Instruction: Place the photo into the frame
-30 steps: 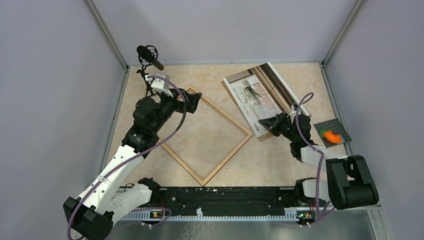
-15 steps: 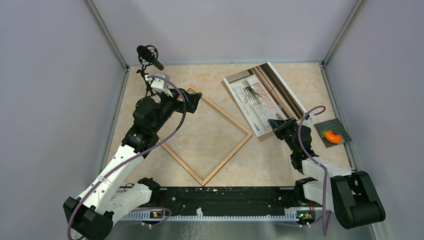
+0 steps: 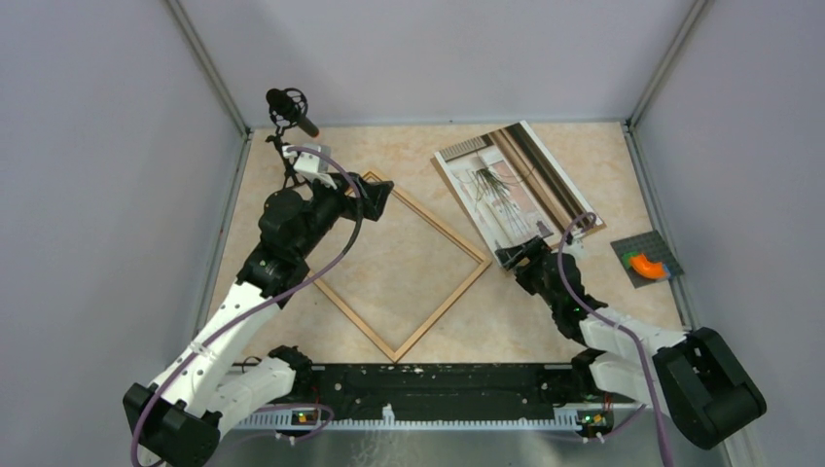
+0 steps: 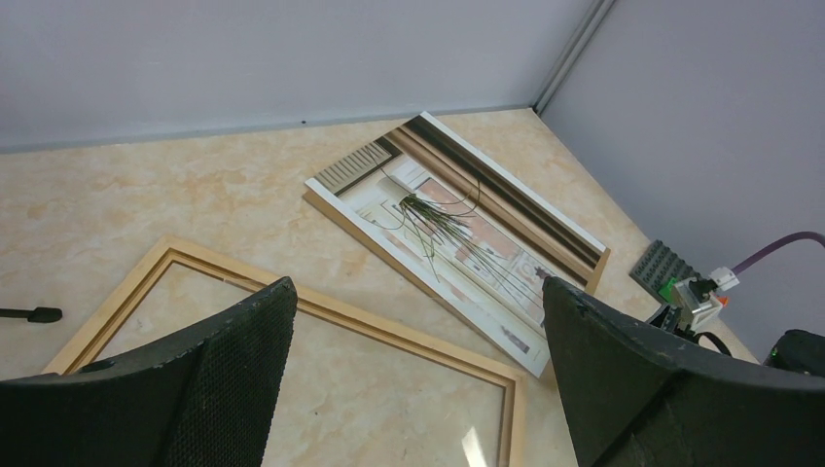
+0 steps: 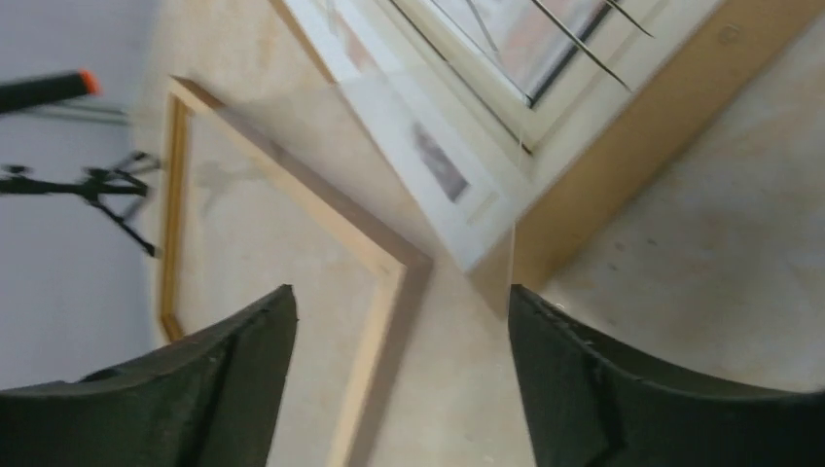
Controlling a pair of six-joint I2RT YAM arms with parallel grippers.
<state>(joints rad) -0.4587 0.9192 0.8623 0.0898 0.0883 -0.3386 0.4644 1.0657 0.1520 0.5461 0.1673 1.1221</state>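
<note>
The frame [image 3: 438, 222] of light wood lies flat mid-table, turned like a diamond. To its right lies the photo [image 3: 506, 190], picture side up, on a brown board. My right gripper [image 3: 520, 255] stands open just short of the photo's near corner, with nothing between its fingers. In the right wrist view that corner of the photo [image 5: 438, 117] sits ahead of the right gripper [image 5: 401, 292], with the frame [image 5: 292, 185] to the left. My left gripper [image 3: 375, 195] hangs wide open over the frame's far corner. The left wrist view shows the left gripper [image 4: 416, 292] above the frame [image 4: 389, 331], photo [image 4: 457, 229] beyond.
A brown backing board [image 5: 623, 165] lies under the photo, its edge showing on the right. A microphone on a small tripod [image 3: 290, 105] stands at the back left. A grey studded plate with an orange piece [image 3: 646, 261] sits at the right edge. Walls enclose the table.
My right gripper was shut by the photo's near edge; it has drawn back toward the near corner and opened. The left arm, frame and photo have not moved.
</note>
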